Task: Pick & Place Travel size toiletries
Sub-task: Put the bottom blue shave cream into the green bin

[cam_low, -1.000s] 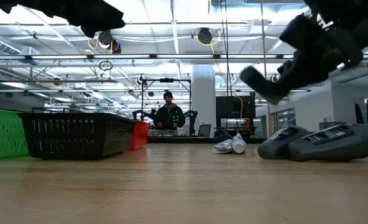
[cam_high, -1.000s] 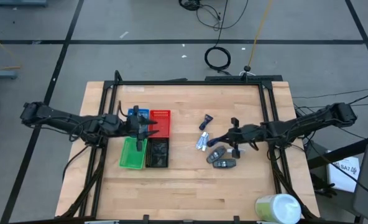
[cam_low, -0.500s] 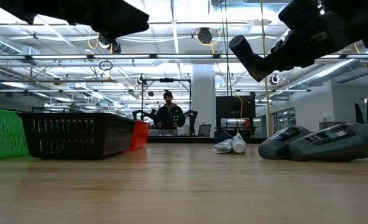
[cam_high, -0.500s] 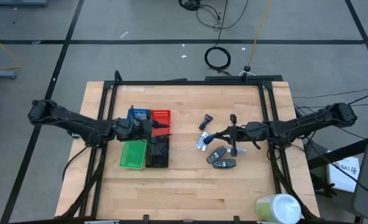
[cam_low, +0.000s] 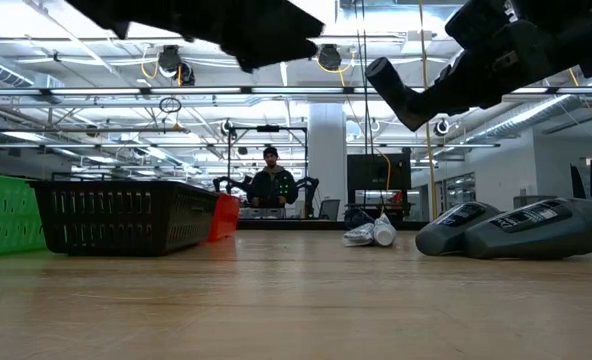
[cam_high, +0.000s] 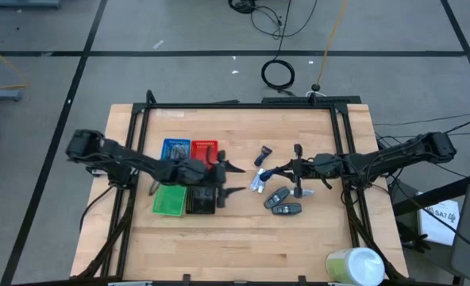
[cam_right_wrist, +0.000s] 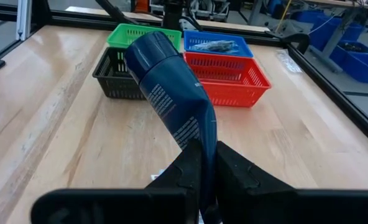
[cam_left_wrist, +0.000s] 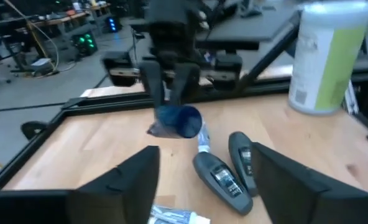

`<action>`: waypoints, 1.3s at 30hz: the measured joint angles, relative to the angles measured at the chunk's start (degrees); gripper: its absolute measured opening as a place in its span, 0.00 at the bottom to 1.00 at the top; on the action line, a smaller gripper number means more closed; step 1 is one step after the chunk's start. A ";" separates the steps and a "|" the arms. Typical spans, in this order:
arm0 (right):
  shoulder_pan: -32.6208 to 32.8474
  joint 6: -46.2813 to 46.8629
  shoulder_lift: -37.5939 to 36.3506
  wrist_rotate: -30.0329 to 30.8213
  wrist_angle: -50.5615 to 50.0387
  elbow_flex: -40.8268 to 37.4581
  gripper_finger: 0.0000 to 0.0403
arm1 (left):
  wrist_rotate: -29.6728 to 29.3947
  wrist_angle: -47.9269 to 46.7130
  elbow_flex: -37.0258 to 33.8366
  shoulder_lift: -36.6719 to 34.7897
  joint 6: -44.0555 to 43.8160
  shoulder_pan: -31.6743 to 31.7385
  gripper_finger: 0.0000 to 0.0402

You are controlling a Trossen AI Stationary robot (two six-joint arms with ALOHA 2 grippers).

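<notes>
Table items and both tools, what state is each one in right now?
Right tool: shut on the dark blue tube, held above the table.
Left tool: open, empty, beside the black basket.
Two dark packs: lying flat.
Blue basket: holds one item.
Red basket: looks empty.

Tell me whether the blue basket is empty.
Not empty. The right wrist view shows a dark item lying inside the blue basket, behind the red basket; what it is, cannot tell.

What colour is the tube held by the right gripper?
Dark blue with pale print; the tube shows best in the right wrist view, pinched by the right gripper.
</notes>
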 joint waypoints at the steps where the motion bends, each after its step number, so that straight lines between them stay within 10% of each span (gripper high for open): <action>1: 0.00 0.17 0.00 -0.02 0.00 0.00 0.04 | 0.03 -0.02 1.31 1.60 0.77 0.17 0.67; 15: 0.02 0.58 0.00 -0.42 1.91 0.00 0.04 | -0.13 0.01 14.23 15.05 11.17 1.96 0.88; 39: 0.02 -0.11 -0.02 -0.28 1.60 -0.02 0.04 | 0.26 -3.04 17.04 17.26 10.10 4.76 0.55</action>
